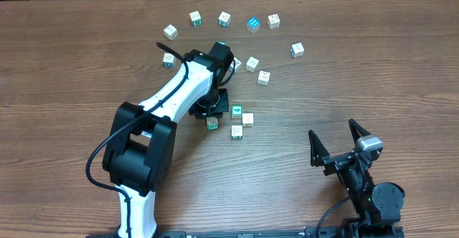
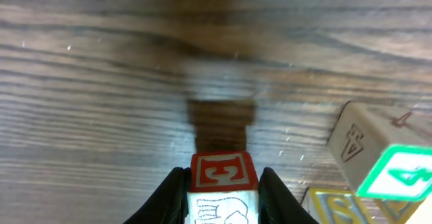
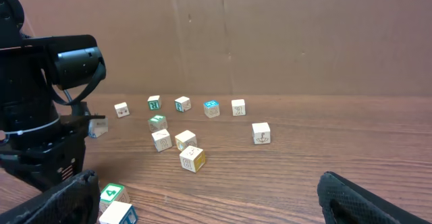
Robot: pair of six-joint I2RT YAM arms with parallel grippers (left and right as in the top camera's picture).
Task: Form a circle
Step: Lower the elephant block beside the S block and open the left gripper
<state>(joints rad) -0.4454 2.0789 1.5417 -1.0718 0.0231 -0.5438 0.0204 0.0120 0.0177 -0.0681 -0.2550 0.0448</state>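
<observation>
Five cubes of the circle [image 1: 224, 18] curve along the upper middle of the overhead frame, with more trailing down either side, so its lower half looks unfilled to you. Your left hand [image 2: 222, 196] sits below that arc, beside the loose cluster [image 1: 242, 120]. Its jaws are narrowed onto a red-lettered cube [image 2: 223, 171], seemingly raised off the desk [image 2: 101, 82], likely for carrying to a gap. Your right hand [image 1: 336, 143] rests lower right, spread wide and empty.

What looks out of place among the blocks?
Only an arc of cubes stands at the far side. Loose cubes sit inside it, a cluster lies by the left fingers, which grip a red-lettered cube.
</observation>
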